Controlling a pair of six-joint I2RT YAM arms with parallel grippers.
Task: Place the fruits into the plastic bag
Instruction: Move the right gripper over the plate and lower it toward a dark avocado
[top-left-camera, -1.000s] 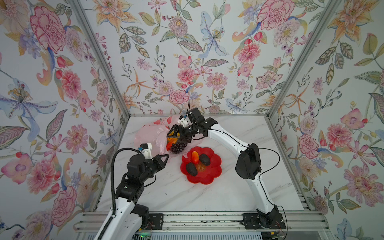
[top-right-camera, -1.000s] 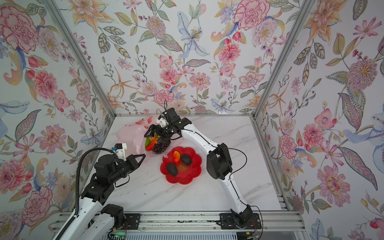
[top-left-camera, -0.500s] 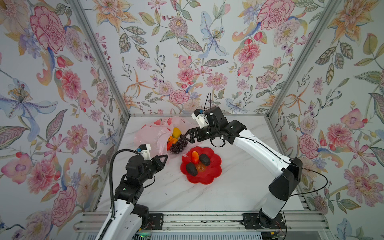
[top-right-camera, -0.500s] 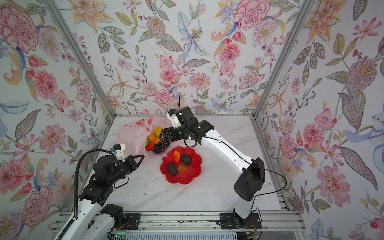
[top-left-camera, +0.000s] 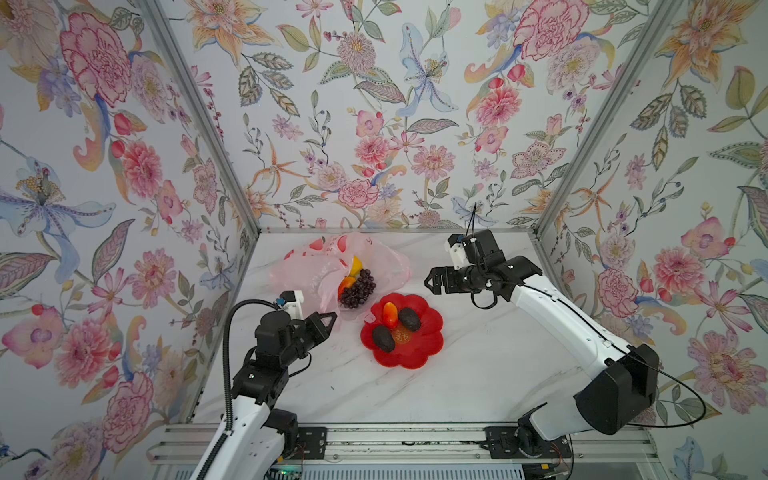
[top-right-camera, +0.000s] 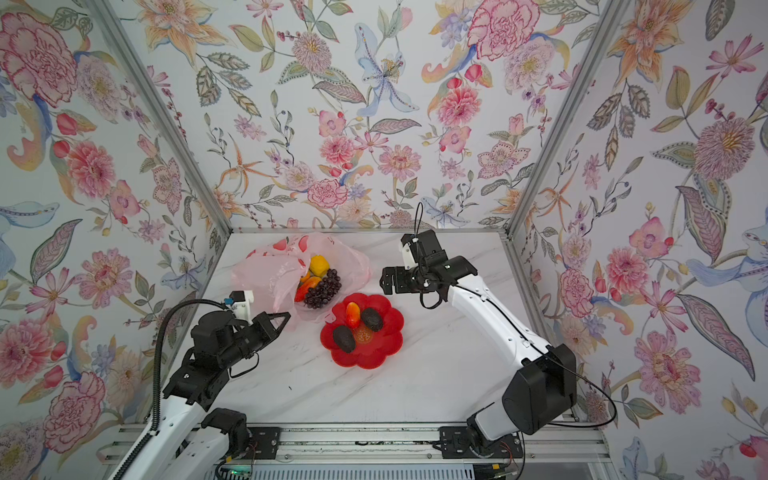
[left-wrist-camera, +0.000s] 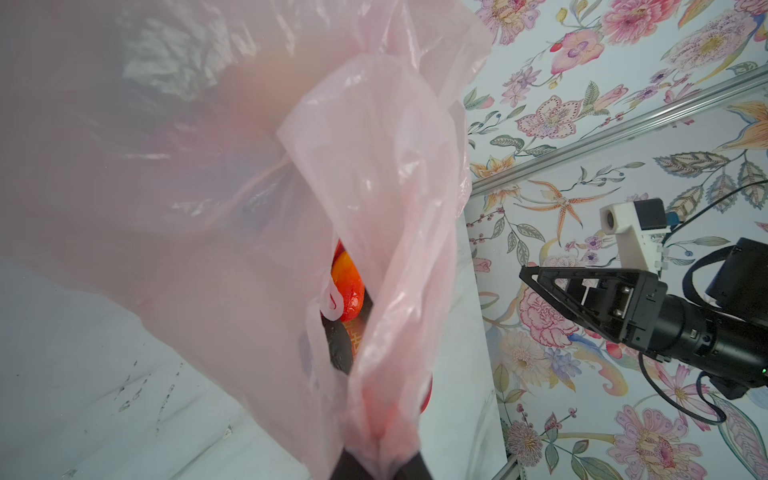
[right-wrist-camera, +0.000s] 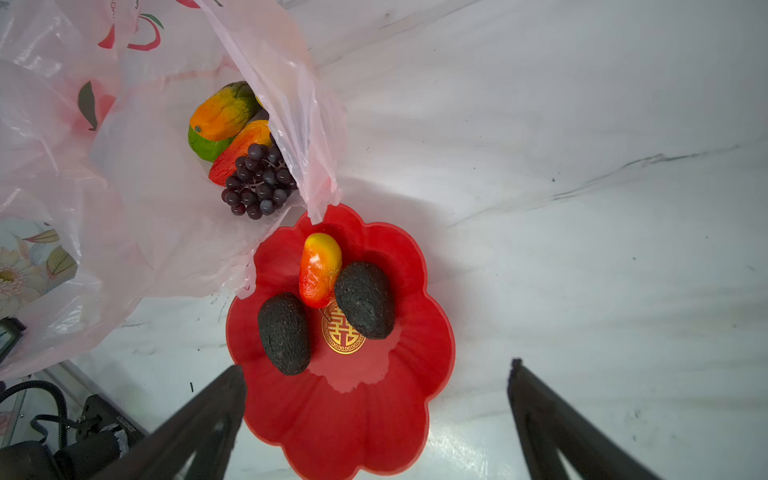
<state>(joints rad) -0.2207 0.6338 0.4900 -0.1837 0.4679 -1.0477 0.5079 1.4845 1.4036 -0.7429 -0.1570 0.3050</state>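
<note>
The left pincer (left-wrist-camera: 376, 461) was clamped together on a gathered fold of the plastic bag (top-left-camera: 307, 270), holding the bag's near edge up off the table (top-left-camera: 478, 374) on the left side. The right pincer (top-left-camera: 430, 283) hung empty, its fingers wide apart, above the table to the right of the bag and beyond the far right edge of the red plate (top-left-camera: 417, 359).

The bag lay crumpled at the far left of the table, its mouth turned toward the plate. In the mouth sat a grape bunch (top-left-camera: 359, 286), an orange-red mango (top-left-camera: 345, 284) and a yellow fruit (top-left-camera: 355, 266), packed against one another. The right wrist view also showed a green-and-orange fruit (right-wrist-camera: 220, 120) behind the grapes. A loose flap of the bag draped onto the plate's far left rim. On the plate a second mango (top-left-camera: 390, 312) lay between two avocados (top-left-camera: 409, 319), touching the right-hand one. In the left wrist view the bag's pink film hid most of the plate.
</note>
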